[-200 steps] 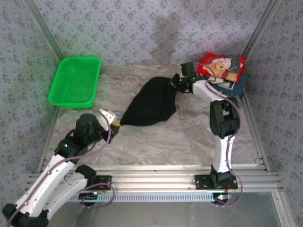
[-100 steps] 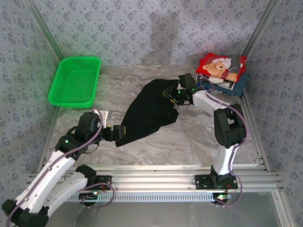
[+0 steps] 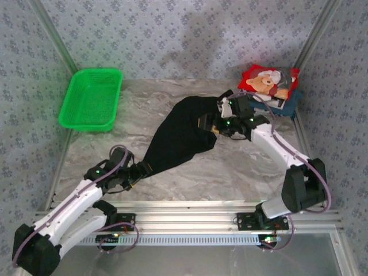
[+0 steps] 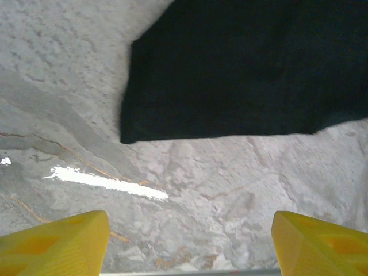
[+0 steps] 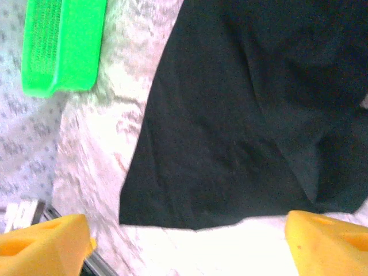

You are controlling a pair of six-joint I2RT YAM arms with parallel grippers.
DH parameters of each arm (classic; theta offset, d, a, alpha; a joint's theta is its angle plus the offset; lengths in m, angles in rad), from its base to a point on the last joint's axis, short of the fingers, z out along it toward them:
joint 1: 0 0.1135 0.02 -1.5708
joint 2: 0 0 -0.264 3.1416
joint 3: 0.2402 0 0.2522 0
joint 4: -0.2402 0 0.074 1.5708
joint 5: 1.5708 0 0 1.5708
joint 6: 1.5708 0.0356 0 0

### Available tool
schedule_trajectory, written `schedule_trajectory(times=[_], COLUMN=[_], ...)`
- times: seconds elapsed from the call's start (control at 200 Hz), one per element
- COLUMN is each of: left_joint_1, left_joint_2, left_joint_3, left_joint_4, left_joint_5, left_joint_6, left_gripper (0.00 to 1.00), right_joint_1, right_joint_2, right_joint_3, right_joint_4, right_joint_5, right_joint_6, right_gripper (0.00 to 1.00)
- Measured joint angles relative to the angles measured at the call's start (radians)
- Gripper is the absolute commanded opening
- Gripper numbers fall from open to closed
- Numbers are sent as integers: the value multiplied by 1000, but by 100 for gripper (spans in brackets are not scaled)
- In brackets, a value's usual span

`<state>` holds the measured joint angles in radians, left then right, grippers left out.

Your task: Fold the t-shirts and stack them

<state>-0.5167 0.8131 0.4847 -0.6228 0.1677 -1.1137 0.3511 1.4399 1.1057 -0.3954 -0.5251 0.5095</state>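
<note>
The black t-shirt (image 3: 181, 135) lies spread at the middle of the table (image 3: 230, 167), its near corner just beside the left gripper (image 3: 140, 170). That gripper's yellow fingers (image 4: 57, 241) stand wide apart with only bare table between them. In the left wrist view the frame edge cuts off the shirt's upper part.

The right gripper (image 3: 208, 123) sits over the shirt's right edge and covers it. Its fingers (image 5: 328, 241) are also spread wide and empty.

The folded stack (image 3: 290, 103) is in the far right corner. The red teddy-bear shirt (image 3: 267, 82) is on top, and the white and dark blue layers below are mostly hidden. The print's finer detail is too small to read.

The green basket (image 3: 92, 99) stands far left.
</note>
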Motion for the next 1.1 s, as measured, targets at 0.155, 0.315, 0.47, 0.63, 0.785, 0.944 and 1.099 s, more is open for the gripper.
schedule_trajectory(times=[0.155,0.315,0.47,0.63,0.785,0.944,1.099], left_joint_1=[5,7,14,16,24,39,42], left_joint_2=[106,231,342,394,474,499,436], left_joint_3=[-16,-15,0,18,57,89,121], left_joint_4=[87,194,234,297,289,216,203], left_joint_5=[-25,-47,-57,-74,-87,-87,-108], left_joint_6=[-43,-66,-75,-83,-58,-17,32], left_gripper=[70,64,60,43,23,0,0], right_joint_1=[-5,-5,-20,-58,-85,-99,-153], right_joint_2=[-70,-104,-122,-131,-131,-121,-92], right_joint_3=[-64,-84,-92,-112,-158,-184,-199], right_joint_4=[-34,-51,-69,-84,-97,-119,-152], right_joint_5=[-31,-45,-56,-66,-67,-45,42], right_joint_6=[-34,-54,-67,-78,-82,-93,-100], right_gripper=[92,92,93,93,92,92,92])
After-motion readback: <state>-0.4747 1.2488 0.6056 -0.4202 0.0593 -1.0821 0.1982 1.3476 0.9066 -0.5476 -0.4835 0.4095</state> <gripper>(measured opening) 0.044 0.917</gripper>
